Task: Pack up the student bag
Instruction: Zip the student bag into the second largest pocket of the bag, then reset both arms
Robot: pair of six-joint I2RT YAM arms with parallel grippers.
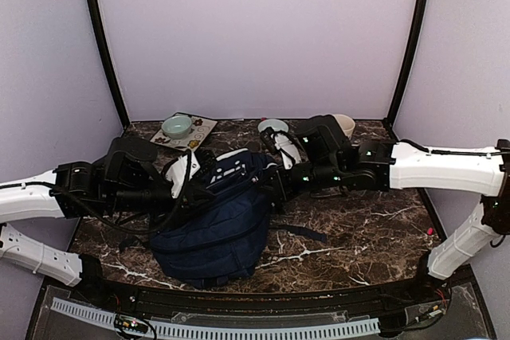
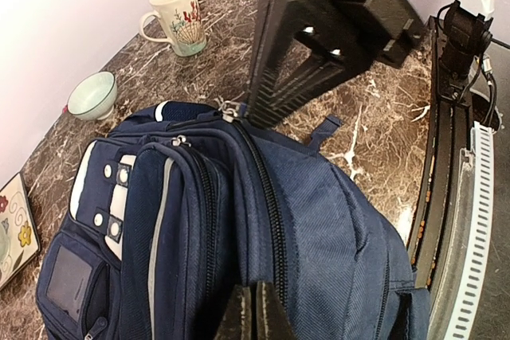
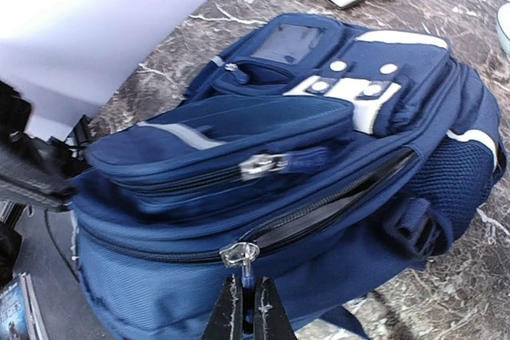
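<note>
Student bag (image 1: 215, 228): lies on its back in the middle of the desk (image 1: 358, 236), between the two arms, front pockets facing up
Left gripper (image 2: 253, 296): jaws pressed together on the bag's fabric, right beside the main zip line
Right gripper (image 3: 245, 286): jaws pinching the zip pull (image 3: 239, 255) of the main compartment
Zip state: teeth look closed between the two grippers; past the pull a dark gap stands open along the bag's side
Step in hand: judged to be zipping up the main compartment, with the left side anchoring the cloth; what is inside cannot be seen
Next move calls for: drawing the pull away from the left grip, along the curve of the open run, while the cloth stays taut so the slider does not bunch it
Watch for: the small pull slipping out of the jaws, or the whole bag sliding across the desk
Nearby: mug (image 2: 179, 17) and bowl (image 2: 92, 95) stand behind the bag, apart from it
</note>
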